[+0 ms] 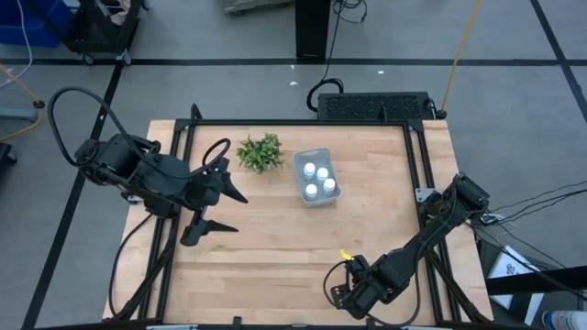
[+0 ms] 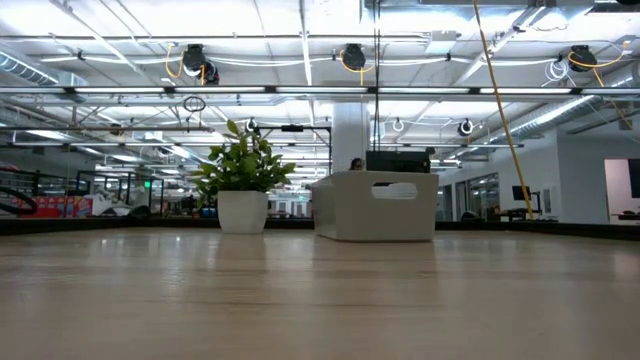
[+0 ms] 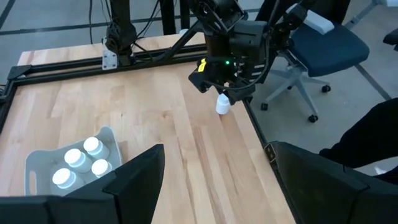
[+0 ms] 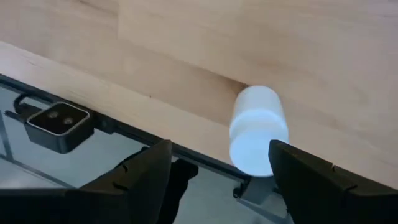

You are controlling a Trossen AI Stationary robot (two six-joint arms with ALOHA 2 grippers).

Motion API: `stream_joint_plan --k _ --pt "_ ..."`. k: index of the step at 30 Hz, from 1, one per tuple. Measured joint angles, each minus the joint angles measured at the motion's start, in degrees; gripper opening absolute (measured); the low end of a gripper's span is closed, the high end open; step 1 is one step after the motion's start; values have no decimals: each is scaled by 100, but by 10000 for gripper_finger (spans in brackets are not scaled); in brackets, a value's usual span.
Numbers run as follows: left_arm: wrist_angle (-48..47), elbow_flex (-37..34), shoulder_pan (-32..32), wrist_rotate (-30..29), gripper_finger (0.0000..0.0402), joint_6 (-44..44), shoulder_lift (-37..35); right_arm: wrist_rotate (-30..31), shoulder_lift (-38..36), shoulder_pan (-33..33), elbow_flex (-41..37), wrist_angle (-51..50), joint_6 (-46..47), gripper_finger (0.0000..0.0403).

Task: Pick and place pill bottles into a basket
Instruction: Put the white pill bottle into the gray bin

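Note:
The pale basket (image 1: 315, 196) stands at mid-table beside the plant and holds several white pill bottles (image 1: 315, 180); it also shows in the left wrist view (image 3: 37, 163) and the low view (image 2: 375, 205). One more white pill bottle (image 4: 258, 130) stands upright at the table's near edge, also seen in the left wrist view (image 3: 222, 104). My right gripper (image 4: 219, 149) is open above it, pointing down, one finger on either side; I see no touch. The high view hides this bottle under the right gripper (image 1: 347, 293). My left gripper (image 1: 240, 213) is open and empty at the table's left.
A small green potted plant (image 1: 261, 152) stands left of the basket. A black metal frame (image 1: 303, 122) runs round the table. The table's near edge and a small camera block (image 4: 59, 126) lie just past the lone bottle. Bare wood (image 1: 275, 247) lies between the arms.

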Motion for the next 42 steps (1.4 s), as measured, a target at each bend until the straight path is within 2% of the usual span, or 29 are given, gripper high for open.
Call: stream_joint_plan --k 7,17,24,31,35,38,42 --pt "3 0 0 -2 310 -82 -2 -126 -2 134 0 -174 33 265" --pt "33 0 0 -26 306 -90 -7 148 -2 170 -27 -433 -25 265" --pt "35 0 0 -28 305 -105 -9 -1 1 172 -431 295 -34 265" --pt "35 -2 0 -31 307 -140 -9 -13 21 174 -492 280 -1 265" --pt "33 -1 0 -31 305 -140 -9 -314 22 174 -653 500 10 265" --pt "34 -2 0 -31 302 -140 -9 -179 24 176 -686 569 62 265" --pt "33 -2 0 -31 301 -137 -9 -244 21 169 -686 653 27 250"
